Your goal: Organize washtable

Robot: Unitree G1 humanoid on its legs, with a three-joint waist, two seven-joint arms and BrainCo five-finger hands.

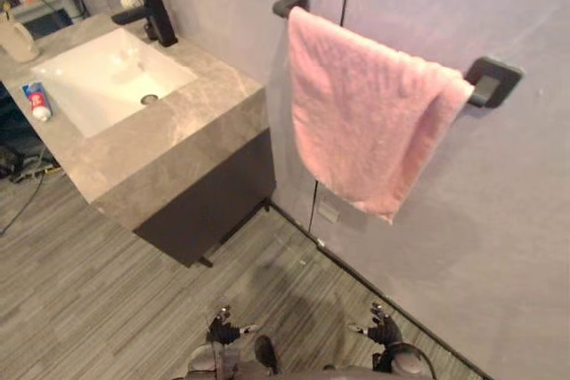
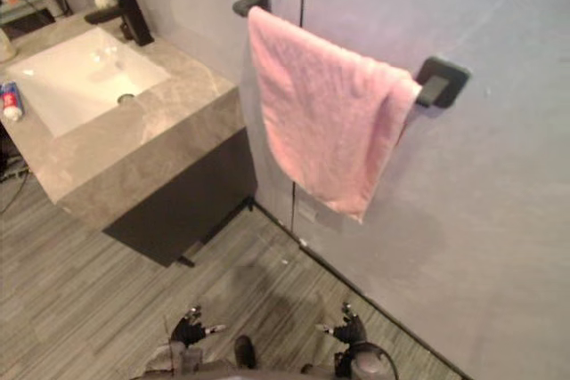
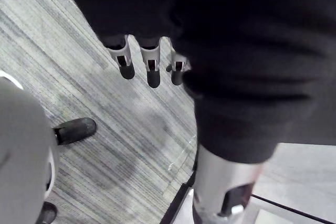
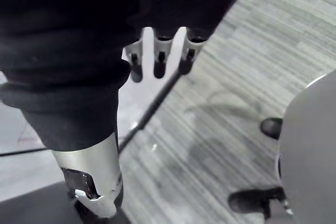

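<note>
Left eye view: your toothpaste tube [image 1: 36, 101] lies on the washtable [image 1: 183, 122], on the narrow strip beside the basin [image 1: 98, 86] — a clumsy reach from back here could sweep it off. Its long axis follows the basin's side, cap end toward the counter's front. Left hand [image 1: 223, 327] and right hand [image 1: 381, 327] hang low — fingers relaxed, empty.

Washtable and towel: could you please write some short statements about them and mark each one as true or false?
1. The pink towel hangs over the black bar on the wall. True.
2. The tube lies inside the white sink. False: it lies on the countertop beside the sink.
3. The black faucet stands at the sink's back edge. True.
4. The left hand holds the towel. False: it and the right hand hang low above the floor, open and holding nothing.
</note>
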